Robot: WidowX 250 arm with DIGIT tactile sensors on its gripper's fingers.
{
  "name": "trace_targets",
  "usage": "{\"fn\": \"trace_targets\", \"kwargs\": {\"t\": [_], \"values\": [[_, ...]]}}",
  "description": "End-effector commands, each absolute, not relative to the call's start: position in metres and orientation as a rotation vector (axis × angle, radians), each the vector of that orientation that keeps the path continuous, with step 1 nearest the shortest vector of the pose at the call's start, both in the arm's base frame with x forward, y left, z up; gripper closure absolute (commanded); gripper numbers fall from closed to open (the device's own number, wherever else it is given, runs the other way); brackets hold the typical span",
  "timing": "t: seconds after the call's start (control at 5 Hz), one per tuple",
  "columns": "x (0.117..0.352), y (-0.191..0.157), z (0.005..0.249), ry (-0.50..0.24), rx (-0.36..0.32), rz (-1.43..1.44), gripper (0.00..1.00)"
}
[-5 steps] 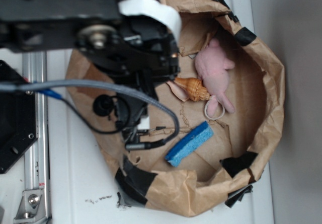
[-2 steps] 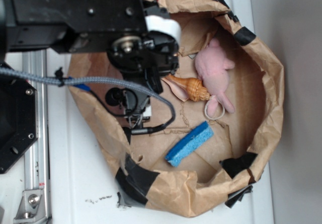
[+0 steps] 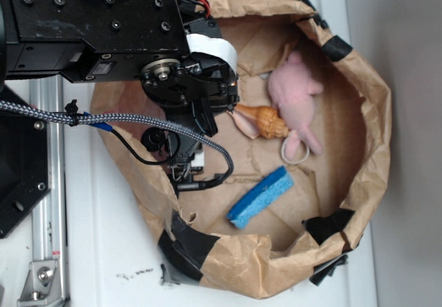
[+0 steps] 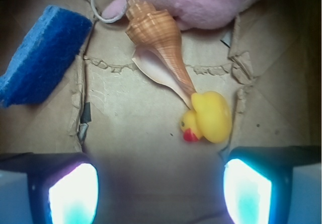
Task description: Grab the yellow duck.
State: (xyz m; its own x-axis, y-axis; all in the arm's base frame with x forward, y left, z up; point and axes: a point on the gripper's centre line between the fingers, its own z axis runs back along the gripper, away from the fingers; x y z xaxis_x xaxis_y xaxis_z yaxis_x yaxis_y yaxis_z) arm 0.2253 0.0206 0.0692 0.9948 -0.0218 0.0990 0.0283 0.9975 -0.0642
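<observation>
The end effector point(image 4: 160, 194) is spread wide with nothing between its fingers point(image 4: 73, 194), whose pale glowing pads sit at the bottom corners of the wrist view. The yellow duck point(image 4: 209, 117) lies on the cardboard floor just ahead of the right-hand pad, nearer to it than to the other, and apart from both. Its orange-red beak points toward the end effector. The duck's back touches the narrow tip of an orange-tan seashell point(image 4: 156, 38), which runs away from the duck up to a pink plush toy point(image 4: 201, 2) at the far edge of that view. A blue sponge point(image 4: 40, 55) rests well to the other side, near the left edge, tilted.

In the exterior view the arm point(image 3: 124, 31) reaches in over the left rim of a crumpled brown paper bag point(image 3: 373, 114) (its rim patched with black tape) that sits on a white table point(image 3: 103, 252). The arm's body covers the left part of the bag's floor, so the duck cannot be seen there. The seashell point(image 3: 266, 122), plush toy point(image 3: 297, 100) and sponge point(image 3: 261, 196) lie uncovered to the arm's right, the sponge toward the bag's lower edge. A braided grey cable point(image 3: 103, 119) crosses below the arm.
</observation>
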Motion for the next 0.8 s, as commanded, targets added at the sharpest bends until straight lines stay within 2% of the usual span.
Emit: {"fn": "trace_targets", "kwargs": {"t": [0.0, 0.2, 0.6], "values": [[0.238, 0.022, 0.061, -0.159, -0.086, -0.060, 0.00], [0.247, 0.024, 0.047, -0.151, -0.106, -0.072, 0.00], [0.243, 0.019, 0.048, -0.156, -0.076, -0.099, 0.00]]}}
